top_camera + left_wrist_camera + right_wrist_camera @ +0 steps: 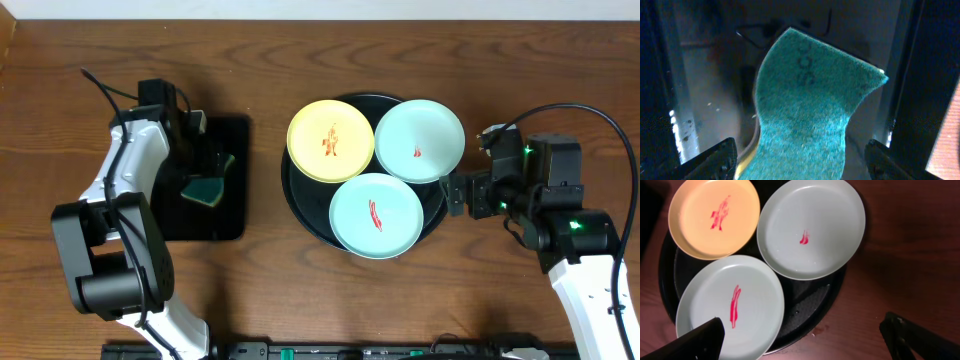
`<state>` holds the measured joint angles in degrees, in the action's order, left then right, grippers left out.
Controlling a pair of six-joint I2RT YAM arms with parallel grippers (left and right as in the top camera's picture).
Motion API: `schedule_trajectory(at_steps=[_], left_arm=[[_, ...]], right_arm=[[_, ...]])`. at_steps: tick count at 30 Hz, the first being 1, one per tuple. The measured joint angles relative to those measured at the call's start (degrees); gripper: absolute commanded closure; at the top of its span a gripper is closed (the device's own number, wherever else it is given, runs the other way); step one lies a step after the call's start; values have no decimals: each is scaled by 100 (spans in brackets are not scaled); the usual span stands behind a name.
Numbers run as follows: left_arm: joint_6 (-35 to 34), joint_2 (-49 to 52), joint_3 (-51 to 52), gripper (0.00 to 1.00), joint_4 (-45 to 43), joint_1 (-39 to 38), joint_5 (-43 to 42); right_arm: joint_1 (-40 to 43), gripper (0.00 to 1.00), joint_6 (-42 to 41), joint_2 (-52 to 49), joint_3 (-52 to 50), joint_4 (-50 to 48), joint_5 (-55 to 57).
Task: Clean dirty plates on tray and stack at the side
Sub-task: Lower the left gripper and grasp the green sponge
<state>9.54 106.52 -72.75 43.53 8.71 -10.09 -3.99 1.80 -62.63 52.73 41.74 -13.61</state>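
Three plates lie on the round black tray (296, 205): a pale yellow plate (330, 140) with an orange-red smear, a mint-blue plate (420, 140) at the back right with a small red smear, and a mint-blue plate (376, 215) in front with a long red streak. My right gripper (455, 192) is open and empty beside the tray's right rim. In the right wrist view (807, 342) it spans the front plate (730, 307) and bare wood. My left gripper (203, 160) is open over a green sponge (205, 188). The sponge (810, 110) lies between its fingers (800, 162), not gripped.
The sponge rests on a smaller rectangular black tray (225, 215) at the left. Brown wood tabletop (500, 290) surrounds both trays. The right wrist view also shows the yellow plate (715, 217), the back mint plate (812, 227) and the round tray (805, 300).
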Motion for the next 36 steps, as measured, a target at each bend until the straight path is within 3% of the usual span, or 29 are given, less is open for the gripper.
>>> schedule_trajectory(at_steps=[10,15,23,27,30,36], left_arm=[[-7,0,457,18,-625,-105,-2],[-35,0,474,29,-691,-105,-2],[-72,0,603,36,-815,-105,44],[-118,0,745,56,-951,-105,59],[-155,0,796,92,-929,-105,61],[-348,0,815,93,-927,-105,57]], right_arm=[[0,1,-2,0,0,0,11],[0,1,0,0,0,0,11],[0,1,0,0,0,0,13],[0,1,0,0,0,0,11],[0,1,0,0,0,0,11],[0,1,0,0,0,0,11]])
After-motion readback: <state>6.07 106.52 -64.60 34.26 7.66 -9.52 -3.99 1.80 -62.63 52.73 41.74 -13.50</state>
